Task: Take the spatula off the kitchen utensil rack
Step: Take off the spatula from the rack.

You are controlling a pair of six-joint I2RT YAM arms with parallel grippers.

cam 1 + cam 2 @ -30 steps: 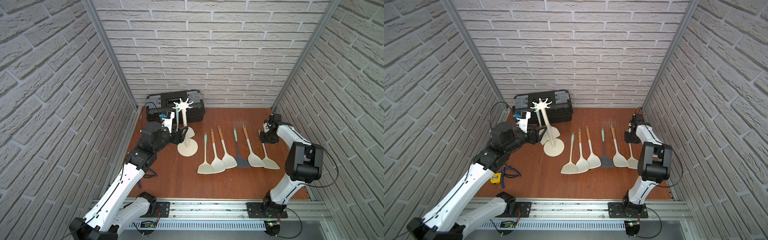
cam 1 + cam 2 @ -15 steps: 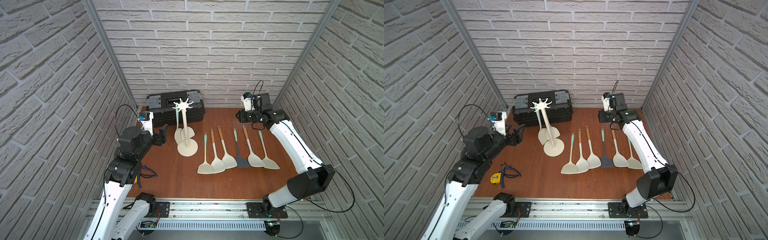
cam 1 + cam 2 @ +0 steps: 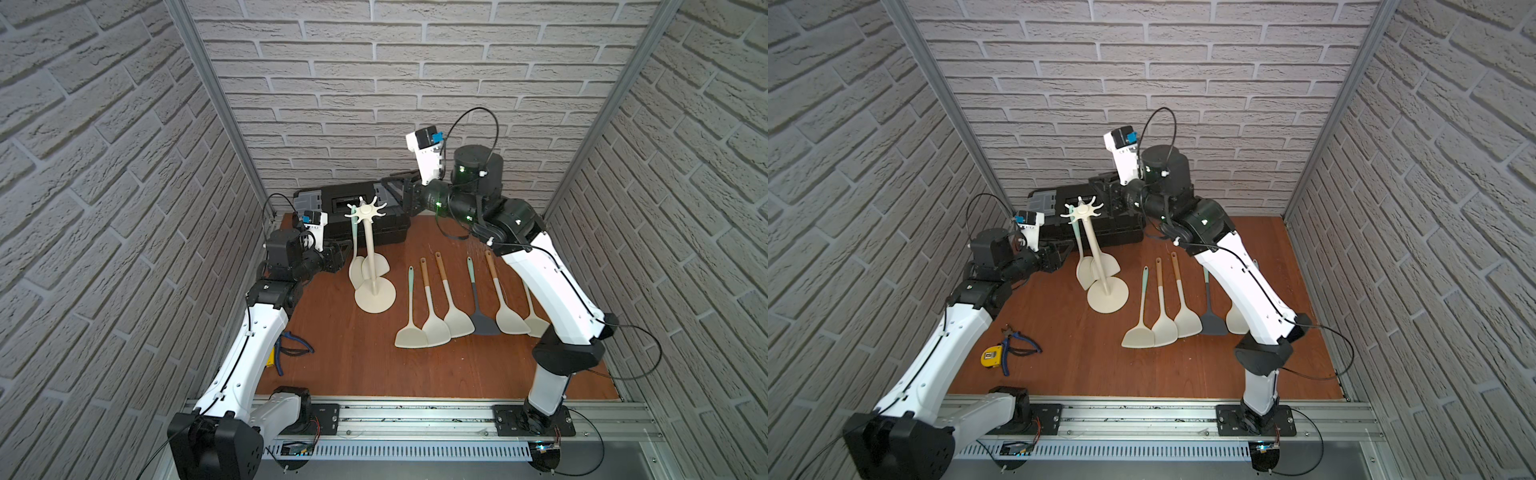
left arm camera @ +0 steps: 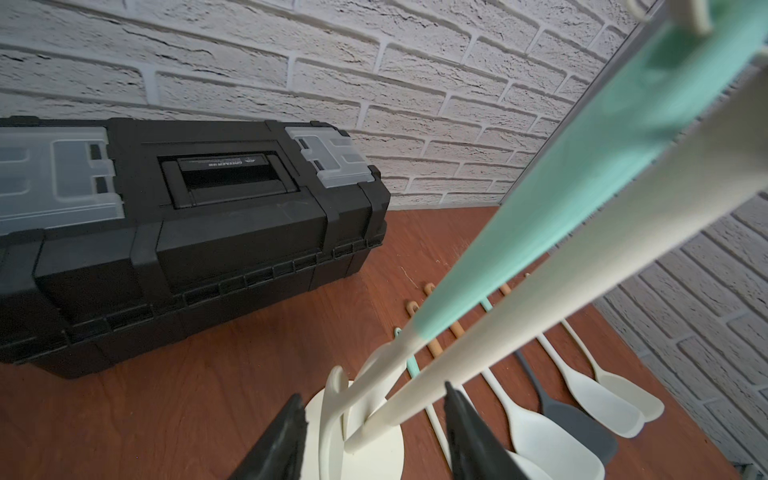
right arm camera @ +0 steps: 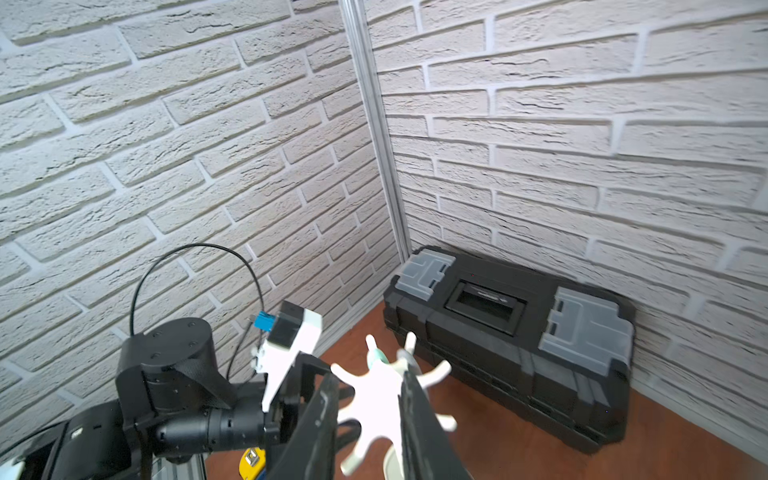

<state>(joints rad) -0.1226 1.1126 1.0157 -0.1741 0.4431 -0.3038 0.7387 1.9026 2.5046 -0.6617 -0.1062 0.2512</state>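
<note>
One spatula (image 3: pixel 354 237) hangs by its teal handle from the rack (image 3: pixel 374 295); my left gripper (image 4: pixel 372 392) is open to the left of the rack, not yet around the pole, my right gripper (image 5: pixel 369 375) slightly parted, empty, near the crown; I'd clamp the pole, then lift the handle off its hook.

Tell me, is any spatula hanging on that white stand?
Yes, hanging: a teal-handled spatula dangles from a crown prong of the kitchen utensil rack, blade near its base.
</note>
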